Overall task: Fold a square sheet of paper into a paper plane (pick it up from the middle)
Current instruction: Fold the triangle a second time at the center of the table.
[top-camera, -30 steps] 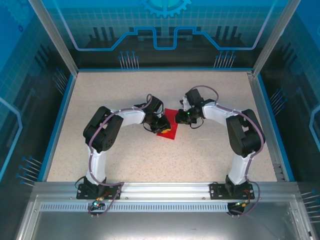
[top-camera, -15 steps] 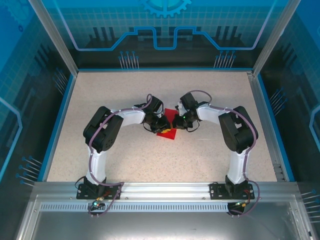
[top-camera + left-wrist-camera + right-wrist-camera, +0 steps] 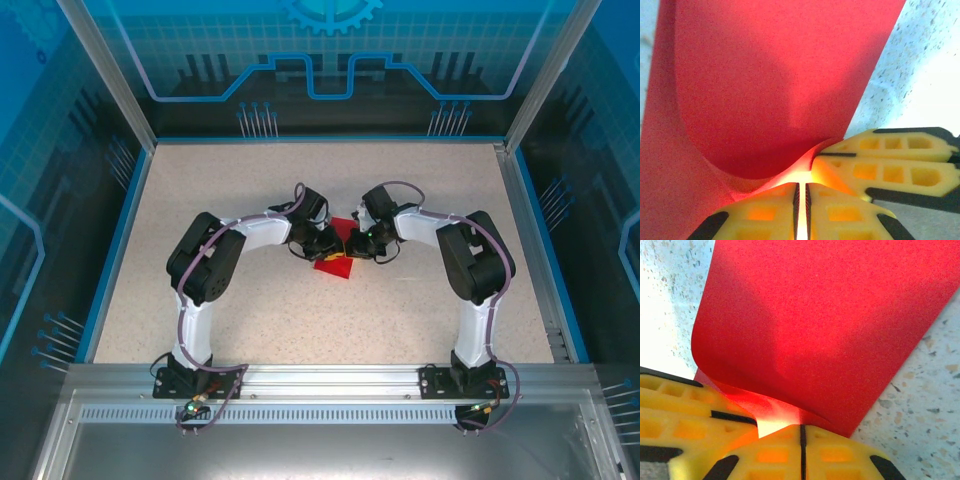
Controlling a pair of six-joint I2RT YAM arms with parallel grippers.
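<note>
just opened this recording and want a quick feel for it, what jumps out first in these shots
The bright red sheet of paper in the middle of the speckled table catches the eye first. Right over it, the left hand and the right hand sit tip to tip. The right is pinched shut and the left nearly shut at the paper, which bows up off the table towards them.

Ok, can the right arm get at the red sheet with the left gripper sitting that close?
Probably yes: the right gripper is shut on the lifted edge of the square sheet of paper, beside the left gripper with its fingers slightly apart at the paper. Neither blocks the other.
</note>
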